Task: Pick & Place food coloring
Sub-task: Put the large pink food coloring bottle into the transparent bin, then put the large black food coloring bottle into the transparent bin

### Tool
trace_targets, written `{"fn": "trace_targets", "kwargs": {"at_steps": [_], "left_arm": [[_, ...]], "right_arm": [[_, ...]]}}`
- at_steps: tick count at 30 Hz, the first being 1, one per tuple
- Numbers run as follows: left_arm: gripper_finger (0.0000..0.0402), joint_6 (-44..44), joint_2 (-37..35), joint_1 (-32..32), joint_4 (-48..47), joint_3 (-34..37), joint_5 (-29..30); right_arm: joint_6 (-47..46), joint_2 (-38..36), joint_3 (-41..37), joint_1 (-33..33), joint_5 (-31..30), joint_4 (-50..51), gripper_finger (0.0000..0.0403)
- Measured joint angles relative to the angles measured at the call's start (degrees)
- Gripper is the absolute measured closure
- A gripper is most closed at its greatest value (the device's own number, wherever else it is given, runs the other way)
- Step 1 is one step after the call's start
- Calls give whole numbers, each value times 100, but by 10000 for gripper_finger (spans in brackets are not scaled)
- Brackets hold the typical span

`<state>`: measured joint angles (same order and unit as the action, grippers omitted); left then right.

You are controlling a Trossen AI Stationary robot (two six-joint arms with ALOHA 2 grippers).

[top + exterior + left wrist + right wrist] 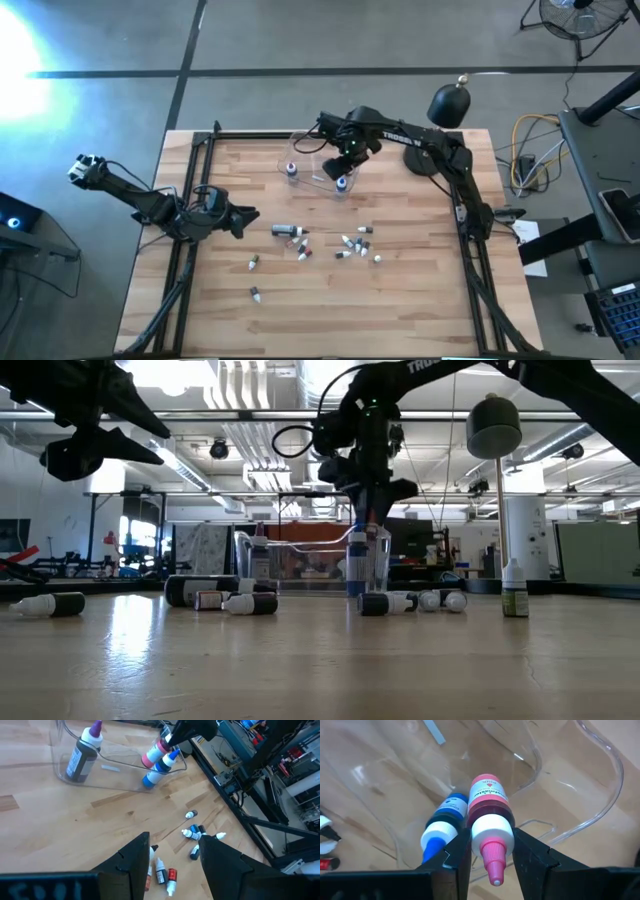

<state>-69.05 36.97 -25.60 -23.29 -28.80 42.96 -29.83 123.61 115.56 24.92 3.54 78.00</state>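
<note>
Small dropper bottles (345,243) litter the wooden bench (400,310); the right gripper (487,851) clamps a pink bottle (489,807) over the clear tub (305,160), the left gripper (172,855) hovers parted.

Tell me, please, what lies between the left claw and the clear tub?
Only bare wood. In the high view nothing sits between the left claw and the clear tub; the scattered bottles lie to the side.

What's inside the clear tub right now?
In the clear tub: a dark purple-tipped bottle and a blue bottle. The right gripper holds a pink bottle over it. Nothing else visible.
</note>
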Motion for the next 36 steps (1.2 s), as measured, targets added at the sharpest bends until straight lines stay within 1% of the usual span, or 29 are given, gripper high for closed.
{"fn": "trace_targets", "kwargs": {"at_steps": [4,16,22,28,32,36], "left_arm": [[255,3,0,2,0,0,3],[255,8,0,2,0,0,66],[255,8,0,1,1,0,66],[255,-6,0,2,2,0,63],[255,2,0,0,2,1,63],[255,2,12,2,0,2,65]], "right_arm": [[-16,0,-54,25,107,4,287],[23,0,-132,25,64,-189,231],[120,-41,18,23,-285,-176,220],[345,-388,343,-43,-867,-207,218],[781,-669,494,-320,-1031,-221,219],[1165,-970,428,-796,-1212,-249,220]]}}
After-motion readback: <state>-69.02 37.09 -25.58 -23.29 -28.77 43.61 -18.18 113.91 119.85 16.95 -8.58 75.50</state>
